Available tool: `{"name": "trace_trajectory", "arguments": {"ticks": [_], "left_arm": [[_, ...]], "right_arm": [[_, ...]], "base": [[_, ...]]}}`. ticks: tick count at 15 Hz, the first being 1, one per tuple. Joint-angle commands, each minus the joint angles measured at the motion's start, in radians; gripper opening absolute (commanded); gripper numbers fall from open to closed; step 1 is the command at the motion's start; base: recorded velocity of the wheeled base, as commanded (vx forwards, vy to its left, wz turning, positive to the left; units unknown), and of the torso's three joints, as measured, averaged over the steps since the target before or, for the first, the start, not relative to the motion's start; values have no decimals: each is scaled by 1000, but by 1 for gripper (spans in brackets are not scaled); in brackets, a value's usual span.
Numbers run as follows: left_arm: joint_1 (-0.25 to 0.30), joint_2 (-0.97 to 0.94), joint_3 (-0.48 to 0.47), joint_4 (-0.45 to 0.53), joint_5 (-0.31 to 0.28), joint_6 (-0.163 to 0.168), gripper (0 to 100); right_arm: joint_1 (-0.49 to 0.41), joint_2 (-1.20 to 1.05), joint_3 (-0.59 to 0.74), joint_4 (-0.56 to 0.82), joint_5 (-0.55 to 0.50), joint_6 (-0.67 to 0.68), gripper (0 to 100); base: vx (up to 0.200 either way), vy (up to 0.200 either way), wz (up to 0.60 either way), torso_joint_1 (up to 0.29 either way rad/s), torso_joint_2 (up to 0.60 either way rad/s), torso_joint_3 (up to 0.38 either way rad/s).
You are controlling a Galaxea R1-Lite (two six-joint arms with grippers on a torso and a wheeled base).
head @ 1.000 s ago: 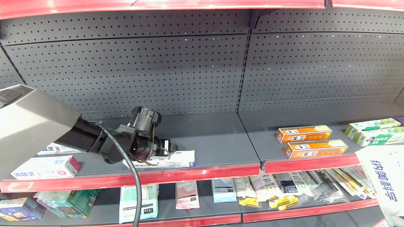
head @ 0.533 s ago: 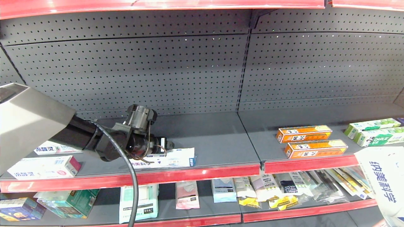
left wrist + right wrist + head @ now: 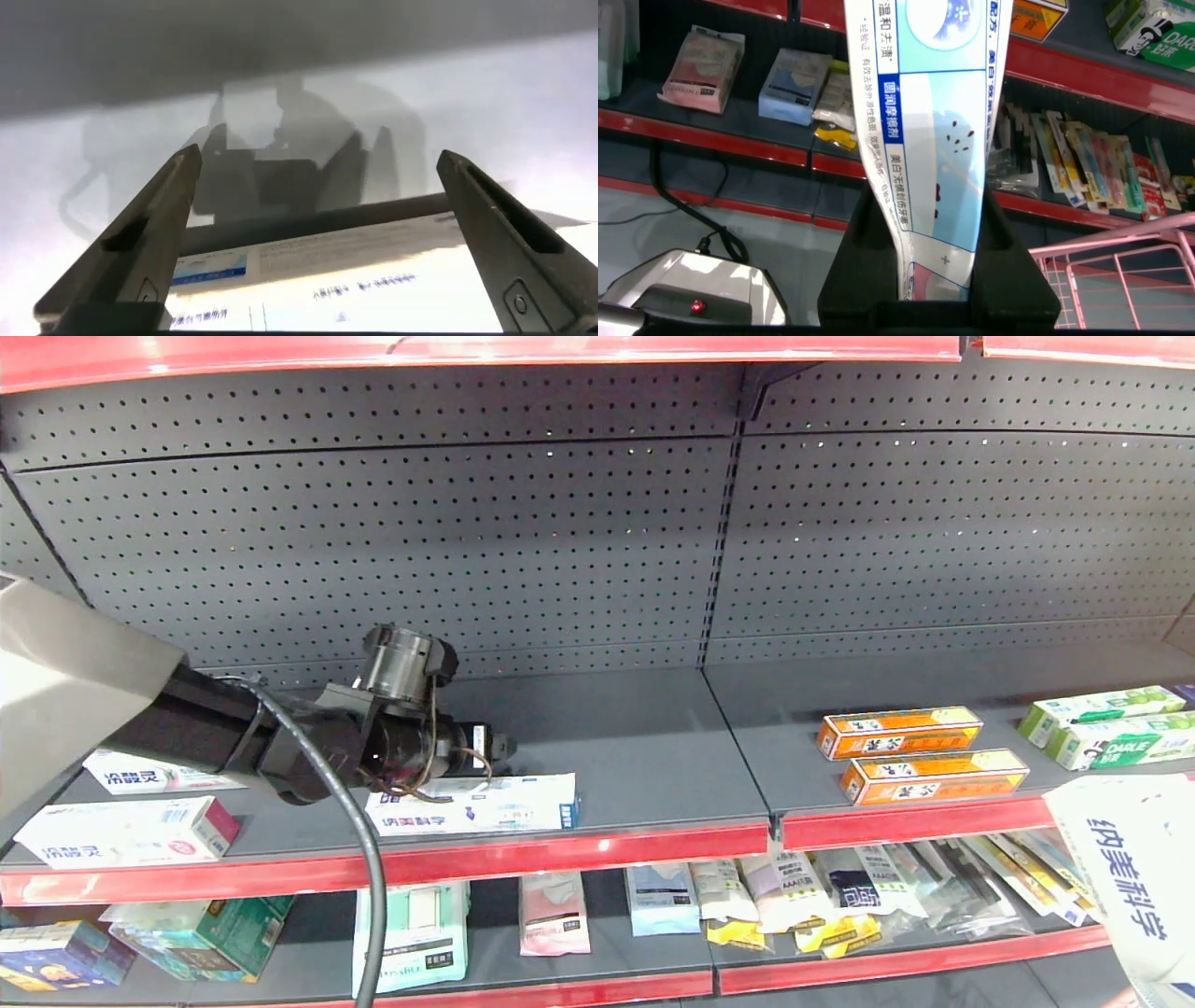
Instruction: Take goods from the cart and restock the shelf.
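A white and blue toothpaste box (image 3: 476, 805) lies flat near the front edge of the grey shelf (image 3: 644, 747), left of its middle. My left gripper (image 3: 499, 751) hovers just behind and above that box. In the left wrist view its fingers (image 3: 159, 233) stand wide apart over the box (image 3: 355, 289), so the left gripper (image 3: 322, 243) is open and holds nothing. My right gripper (image 3: 938, 271) is shut on the lower end of another white and blue toothpaste box (image 3: 924, 140), held upright. The same box (image 3: 1130, 877) rises at the head view's lower right.
Two orange boxes (image 3: 898, 732) and green-white boxes (image 3: 1102, 703) lie on the shelf's right part. White and pink boxes (image 3: 126, 831) lie at its left end. Packets (image 3: 766, 896) fill the shelf below. A pink wire cart (image 3: 1120, 280) stands beside my right gripper.
My left arm has drawn back to the left and slightly up, uncovering more of the white box, which stays put on the shelf. The right arm with its box has barely moved.
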Motion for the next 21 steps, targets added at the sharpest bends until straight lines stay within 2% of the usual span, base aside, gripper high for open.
{"name": "trace_trajectory", "arguments": {"ticks": [1, 3, 5, 7, 10, 12, 14, 15, 16, 17, 19, 21], "left_arm": [[2, -89, 44, 0, 2, -2, 100], [5, -181, 117, 0, 13, -4, 100], [37, -319, 228, 0, 33, 3, 100], [94, -524, 381, 7, 31, 12, 100], [124, -793, 554, 24, 23, 29, 100], [124, -1028, 611, 164, -18, 69, 100], [124, -1275, 611, 396, -41, 127, 100], [121, -1375, 614, 474, -47, 156, 100], [121, -1375, 614, 474, -47, 156, 100], [118, -1579, 616, 649, -89, 207, 100], [87, -1715, 617, 761, -107, 271, 100], [54, -1783, 617, 807, -102, 299, 100]], "right_arm": [[0, 13, -2, 0, -1, -1, 0], [0, 31, -5, -2, -2, 1, 0], [-2, 57, -10, -2, -10, 1, 0], [0, 133, -49, -2, -5, 1, 0], [-2, 222, -77, -9, -10, -25, 0], [-2, 238, -89, -11, -7, -74, 0], [0, 260, -121, -11, -5, -87, 0], [0, 263, -131, -11, -5, -96, 0], [0, 263, -131, -11, -5, -96, 0], [1, 261, -137, -11, -2, -114, 0], [15, 260, -137, -12, -2, -128, 0], [38, 260, -137, -12, -4, -128, 0]], "base": [[0, 0, 0, 0, 0, 0], [0, 0, 0, 0, 0, 0], [0, 0, 0, 0, 0, 0], [0, 0, 0, 0, 0, 0], [0, 0, 0, 0, 0, 0], [0, 0, 0, 0, 0, 0], [0, 0, 0, 0, 0, 0], [0, 0, 0, 0, 0, 0], [0, 0, 0, 0, 0, 0], [0, 0, 0, 0, 0, 0], [0, 0, 0, 0, 0, 0], [0, 0, 300, -1, 1, -1]]}}
